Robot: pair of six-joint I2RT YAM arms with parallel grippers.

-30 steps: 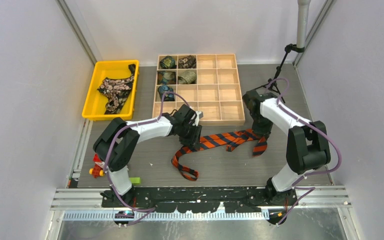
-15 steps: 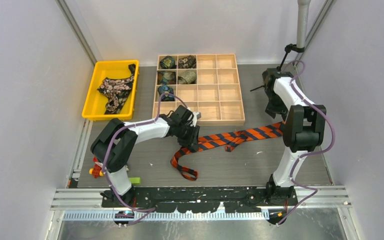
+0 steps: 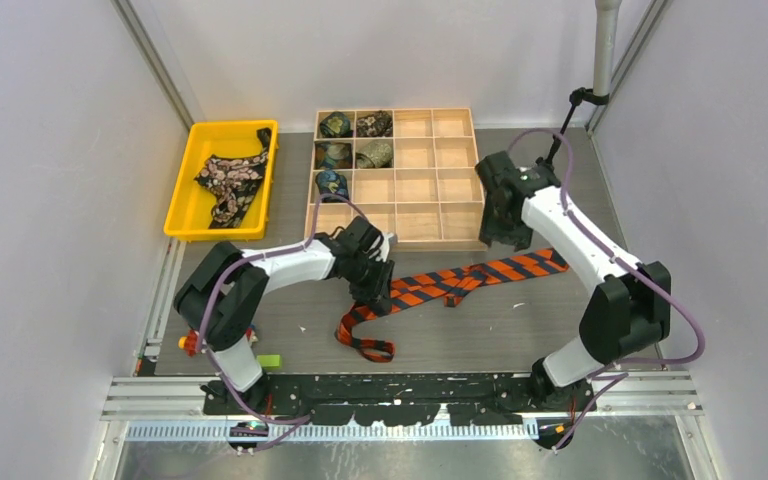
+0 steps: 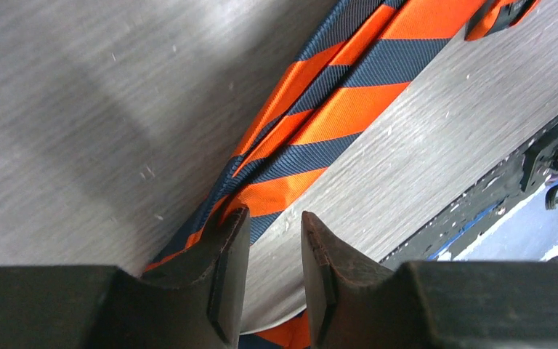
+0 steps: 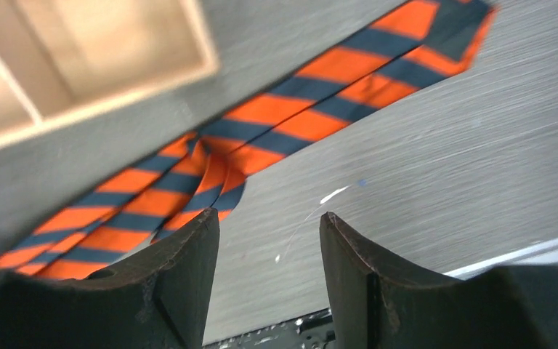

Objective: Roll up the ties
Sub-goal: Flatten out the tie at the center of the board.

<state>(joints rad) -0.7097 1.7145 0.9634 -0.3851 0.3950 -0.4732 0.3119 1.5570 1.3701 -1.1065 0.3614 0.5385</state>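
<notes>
Orange-and-navy striped fabric necktie [image 3: 460, 279] lay unrolled mid-tabletop [image 3: 560, 320], just near of the pale wooden gridded box [image 3: 450, 186], narrow end looped toward the near edge. Left gripper [image 4: 275, 218] sat on it, jaws a narrow gap apart; right gripper [image 5: 269, 218] hung near the wide end, jaws wide, empty. Likely trouble: the cloth was folded and twisted mid-length, so a roll begun now could come out lopsided, or the slick fabric could slide from a one-sided pinch. The box held five small rolled ties [image 3: 336, 124] in its left cells; a yellow plastic bin [image 3: 188, 222] at the far-left corner held a loose black tie with pink flowers [image 3: 228, 180].
</notes>
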